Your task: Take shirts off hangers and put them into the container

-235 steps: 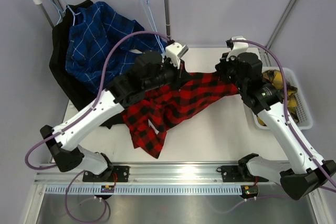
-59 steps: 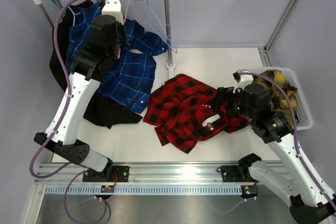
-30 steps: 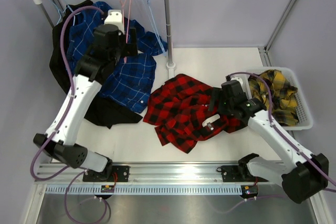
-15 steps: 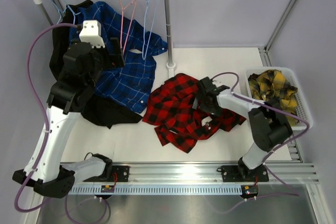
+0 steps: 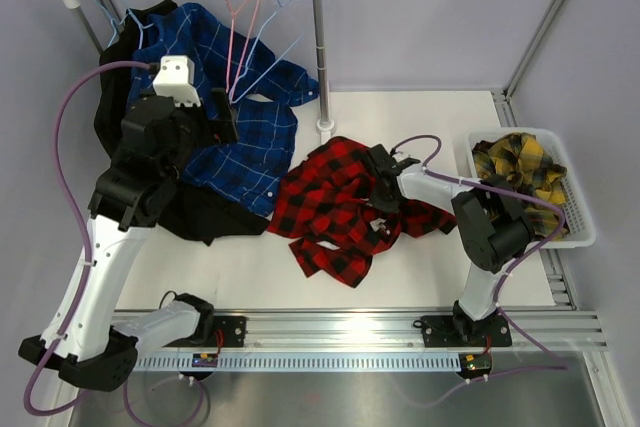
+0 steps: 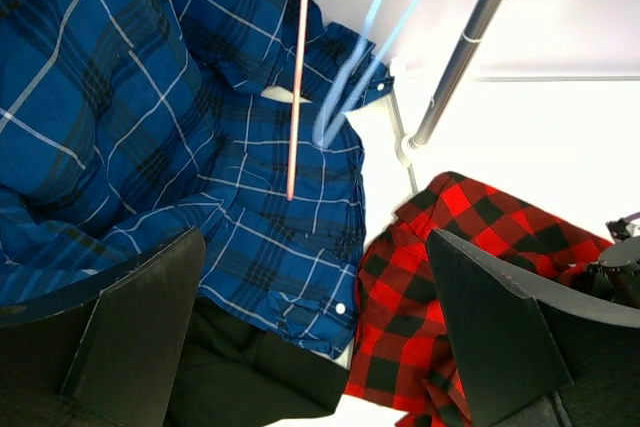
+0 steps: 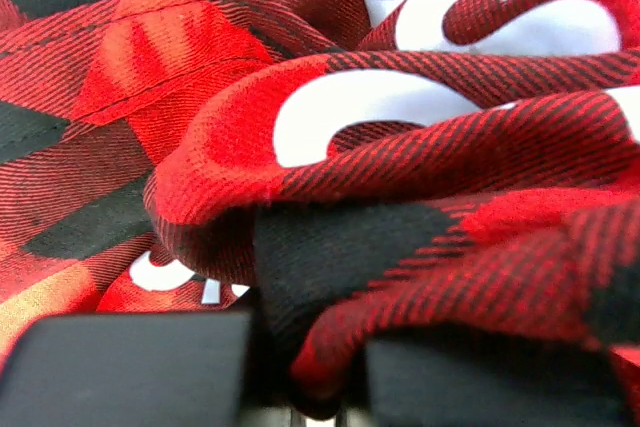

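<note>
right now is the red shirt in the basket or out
Out: the red shirt lies crumpled on the table, beside the basket.

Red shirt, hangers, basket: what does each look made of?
The red shirt is matte woven cloth, likely flannel: a diagonal weave and soft folds show close up. The hangers are thin wire, smooth pink and light blue, probably coated. The basket looks like white plastic, with stiff perforated walls.

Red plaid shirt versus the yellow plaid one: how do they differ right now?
The red plaid shirt lies sprawled on the table; the yellow plaid shirt sits bunched inside the white basket. The right gripper is shut on a fold of the red shirt; nothing holds the yellow one. Both are plaid with black checks.
</note>
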### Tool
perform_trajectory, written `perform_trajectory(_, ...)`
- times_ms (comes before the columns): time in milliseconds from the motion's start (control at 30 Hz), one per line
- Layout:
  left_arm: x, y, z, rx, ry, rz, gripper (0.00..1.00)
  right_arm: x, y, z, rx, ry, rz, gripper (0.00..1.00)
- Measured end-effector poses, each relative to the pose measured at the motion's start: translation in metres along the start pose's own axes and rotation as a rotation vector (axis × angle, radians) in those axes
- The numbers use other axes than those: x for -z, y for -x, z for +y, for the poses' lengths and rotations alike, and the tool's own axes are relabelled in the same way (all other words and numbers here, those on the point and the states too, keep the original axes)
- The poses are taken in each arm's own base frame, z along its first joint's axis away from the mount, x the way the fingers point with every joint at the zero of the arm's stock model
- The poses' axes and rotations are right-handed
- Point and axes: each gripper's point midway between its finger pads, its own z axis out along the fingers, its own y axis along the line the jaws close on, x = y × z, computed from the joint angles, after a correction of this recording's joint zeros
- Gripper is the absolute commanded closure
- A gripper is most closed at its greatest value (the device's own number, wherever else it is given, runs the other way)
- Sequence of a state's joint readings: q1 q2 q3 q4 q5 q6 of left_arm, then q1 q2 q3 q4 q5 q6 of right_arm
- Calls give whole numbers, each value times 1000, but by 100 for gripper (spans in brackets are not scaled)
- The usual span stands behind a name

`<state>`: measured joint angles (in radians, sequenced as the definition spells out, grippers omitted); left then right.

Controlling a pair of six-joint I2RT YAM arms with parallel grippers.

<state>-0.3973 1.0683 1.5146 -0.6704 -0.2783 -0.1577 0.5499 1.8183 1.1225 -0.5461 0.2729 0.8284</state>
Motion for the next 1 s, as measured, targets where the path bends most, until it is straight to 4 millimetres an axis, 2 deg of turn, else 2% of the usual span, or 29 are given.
perform_trajectory(167, 3, -5, 0, -1, -7, 7, 1, 7, 9, -1, -17, 18, -22, 100)
perform_trajectory(233, 3, -7, 0, -1, -8, 8, 1, 23, 28, -5, -36, 46, -65, 100)
perform_trajectory(300, 5, -8, 1, -1, -9, 8, 1, 52, 60, -11, -64, 80, -135, 100)
perform_trajectory(400, 8, -6, 1, 2, -11, -1, 1, 126, 143, -25, -150, 151, -335, 100)
perform_trajectory(433, 10, -5, 1, 3, -12, -5, 1, 159, 176, -31, -186, 179, -429, 100)
perform_trajectory(500, 12, -3, 2, 6, -16, -12, 1, 224, 228, -51, -247, 212, -599, 100)
perform_trajectory(567, 14, -2, 2, 9, -17, -19, 1, 290, 265, -78, -299, 230, -763, 100)
perform_trajectory(700, 17, 0, 2, 14, -19, -27, 1, 405, 298, -135, -371, 213, -1016, 100)
perform_trajectory(767, 18, 1, 2, 15, -20, -28, 1, 446, 303, -155, -382, 197, -1104, 100)
perform_trajectory(833, 18, 1, 2, 17, -22, -28, 1, 478, 305, -177, -394, 163, -1174, 100)
perform_trajectory(900, 18, 1, 1, 17, -26, -27, 1, 500, 309, -192, -405, 131, -1230, 100)
perform_trajectory(1000, 18, 0, 0, 23, -31, -26, 1, 508, 314, -212, -421, 76, -1261, 100)
